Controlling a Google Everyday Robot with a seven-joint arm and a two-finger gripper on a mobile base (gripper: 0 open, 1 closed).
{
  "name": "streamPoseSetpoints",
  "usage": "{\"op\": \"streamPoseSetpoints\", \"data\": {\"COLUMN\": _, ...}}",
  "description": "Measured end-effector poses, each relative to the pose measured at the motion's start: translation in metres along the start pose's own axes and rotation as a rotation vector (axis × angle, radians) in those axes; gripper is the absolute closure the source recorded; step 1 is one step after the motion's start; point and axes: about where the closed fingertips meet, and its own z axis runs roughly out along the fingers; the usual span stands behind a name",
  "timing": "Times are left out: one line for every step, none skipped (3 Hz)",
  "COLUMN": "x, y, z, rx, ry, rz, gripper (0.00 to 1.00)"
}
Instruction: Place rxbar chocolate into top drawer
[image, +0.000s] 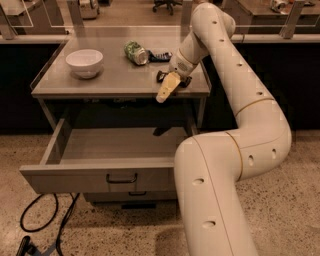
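The gripper (167, 89) hangs at the front lip of the worktop (115, 80), around 5 o'clock on its surface, tilted down and outward. Dark wrapper shows on either side of it, so I'd say it is still open around the rxbar chocolate (161, 76). The top drawer (75, 175) stands pulled out, at 6 o'clock below the gripper. This looks like the grasp step. Next it needs to close its fingers on the bar, then lift it. The bowl (84, 62) sits well off at 10 o'clock.
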Motion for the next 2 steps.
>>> {"op": "streamPoseSetpoints", "data": {"x": 0.0000, "y": 0.0000, "z": 0.0000, "rx": 0.000, "ry": 0.000, "rz": 0.000, "gripper": 0.19}}
{"op": "streamPoseSetpoints", "data": {"x": 0.0000, "y": 0.0000, "z": 0.0000, "rx": 0.000, "ry": 0.000, "rz": 0.000, "gripper": 0.42}}
